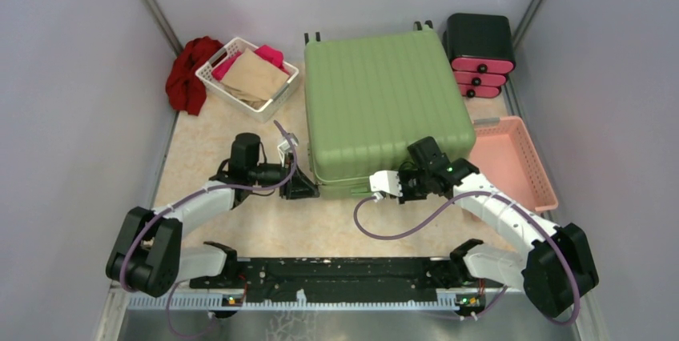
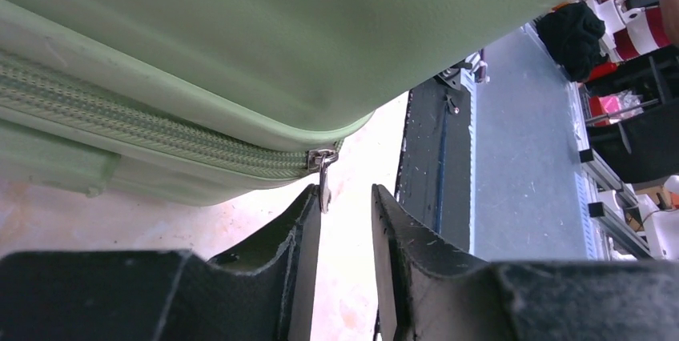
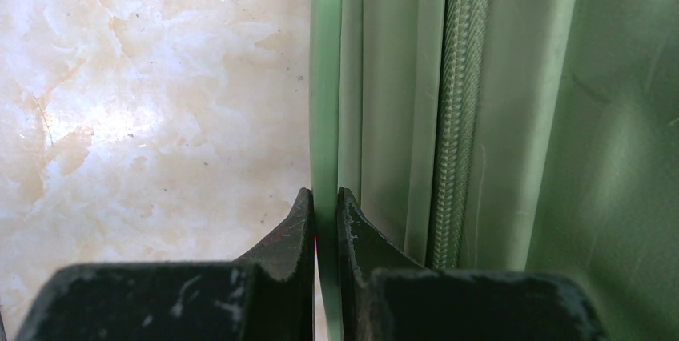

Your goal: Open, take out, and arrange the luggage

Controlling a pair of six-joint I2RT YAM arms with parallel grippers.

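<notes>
Left end effector [image 2: 344,198], spread around the zipper pull [image 2: 323,168], should close and unzip; right end effector [image 3: 324,198] pinches the luggage [image 1: 384,93] handle.

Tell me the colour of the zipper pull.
Silver; the zipper pull of the luggage shows best in the left wrist view.

Green suitcase [image 1: 384,93]: matt, ribbed plastic shell; woven cloth zip [image 2: 160,137]; shiny metal pull [image 2: 324,177]. Marble-look table [image 1: 320,229] at 6 o'clock: smooth, glossy.

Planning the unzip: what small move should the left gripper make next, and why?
Probably close on the zipper pull: it hangs right at the open left gripper, the luggage is zipped shut, and the right gripper pinches its handle.
</notes>
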